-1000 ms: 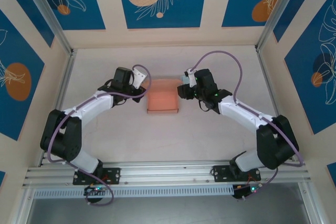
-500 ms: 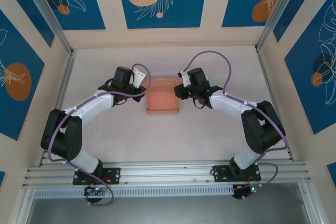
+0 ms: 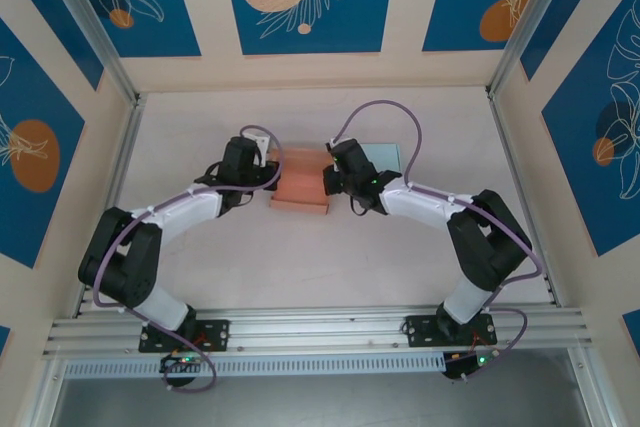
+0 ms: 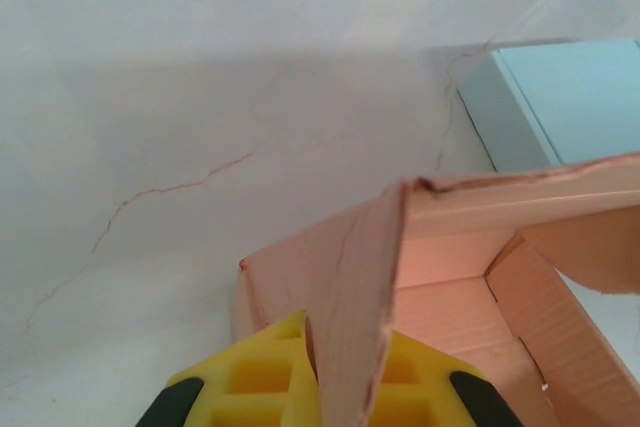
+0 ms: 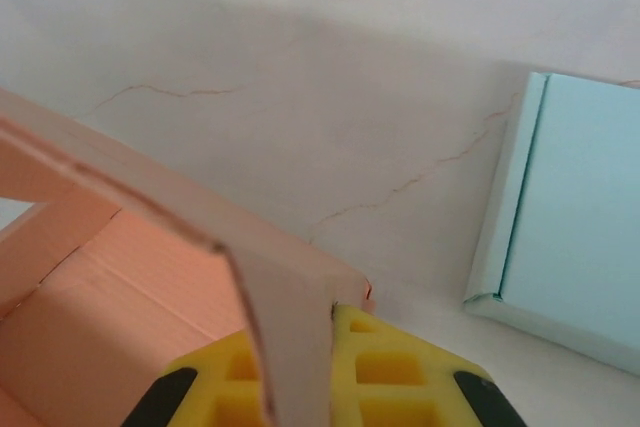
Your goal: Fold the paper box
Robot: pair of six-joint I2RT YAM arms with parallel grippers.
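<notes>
The salmon paper box lies at mid-table between my two arms, its side walls raised. My left gripper is shut on the box's left wall. In the left wrist view, that wall stands pinched between the yellow pads of the left gripper, with the open inside of the box to the right. My right gripper is shut on the right wall. The right wrist view shows that wall clamped between the right gripper's yellow pads.
A flat light-blue box lies just behind the right gripper, also seen as the light-blue box and as the light-blue box in the wrist views. The white tabletop has thin cracks. Aluminium rails run along the sides and the near edge.
The right gripper moved left to the box and shut on its right wall. The left gripper turned. The box shifted slightly left and looks narrower; the right gripper's move uncovered more of the blue box.
</notes>
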